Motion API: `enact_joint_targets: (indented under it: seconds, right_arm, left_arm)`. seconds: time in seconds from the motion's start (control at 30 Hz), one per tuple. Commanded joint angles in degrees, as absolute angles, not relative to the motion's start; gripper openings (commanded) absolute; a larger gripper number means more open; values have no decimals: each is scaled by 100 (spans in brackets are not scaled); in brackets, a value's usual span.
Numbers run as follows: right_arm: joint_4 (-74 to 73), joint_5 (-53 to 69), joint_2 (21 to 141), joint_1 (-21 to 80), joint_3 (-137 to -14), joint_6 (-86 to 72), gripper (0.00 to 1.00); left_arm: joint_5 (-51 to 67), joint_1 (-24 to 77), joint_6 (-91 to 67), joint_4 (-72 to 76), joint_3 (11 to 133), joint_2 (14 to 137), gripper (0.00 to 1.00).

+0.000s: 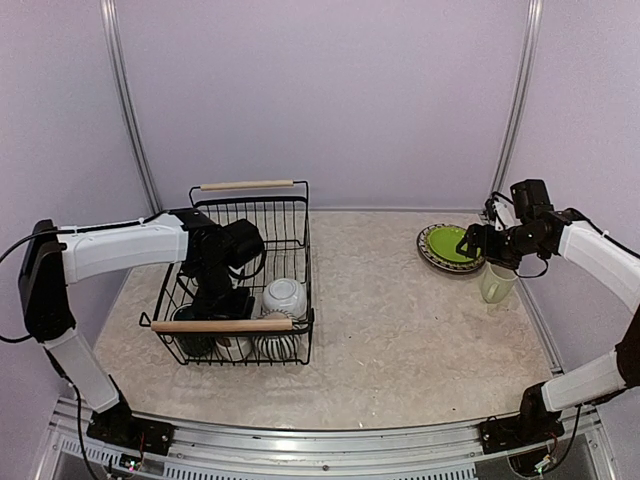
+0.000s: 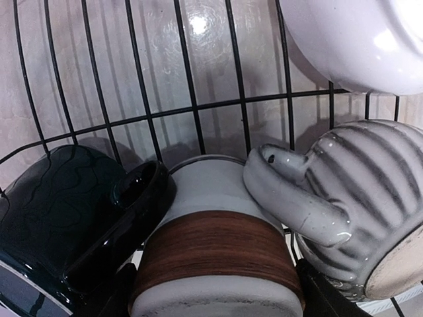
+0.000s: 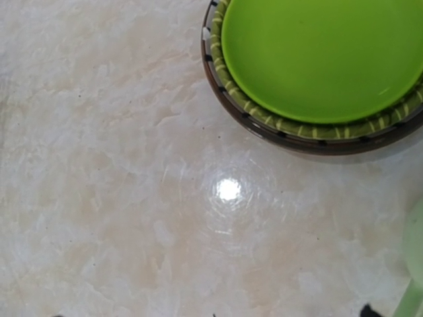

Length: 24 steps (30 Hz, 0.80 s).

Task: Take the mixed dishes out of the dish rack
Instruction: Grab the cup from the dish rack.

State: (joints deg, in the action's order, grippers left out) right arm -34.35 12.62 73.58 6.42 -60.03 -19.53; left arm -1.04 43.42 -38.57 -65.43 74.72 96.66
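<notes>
My left gripper point(image 1: 217, 300) sits down inside the large black wire dish rack with wooden bar handles point(image 1: 247, 185), and I cannot tell how its fingers stand. In the rack beneath it lie a dark teal mug point(image 2: 59, 211), a white cup with a brown band point(image 2: 215, 257), a grey striped mug point(image 2: 370, 198) and a cut-off white bowl point(image 2: 350, 39). Well right of the rack, my right gripper point(image 1: 467, 245) hangs over a lime-green plate point(image 3: 324, 56) stacked on a dark striped plate point(image 3: 277, 129), with a pale green mug point(image 1: 496, 283) just beside. Those fingers are open.
</notes>
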Motion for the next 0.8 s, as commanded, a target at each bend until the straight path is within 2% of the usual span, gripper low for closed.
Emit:
enact_joint_targets:
  seconds: [0.0,0.2,0.6,0.77]
  right_arm:
    - [-3445,1172,7323,725,-5996,-2016,94]
    - [-3456,1144,7343,744,-6048,-2043,94]
    - [-3521,1025,7486,937,-6386,-2146,94]
    - [-3248,1137,7609,1339,-6543,-2405,94]
  left_arm:
    - [-273,4281,-3845,-6646,7658,9393,26]
    - [-356,4199,-3798,-6740,7939,9202,16]
    - [-43,3582,-3463,-6343,8396,8611,10]
    - [757,3261,-3287,-5615,8457,8211,10]
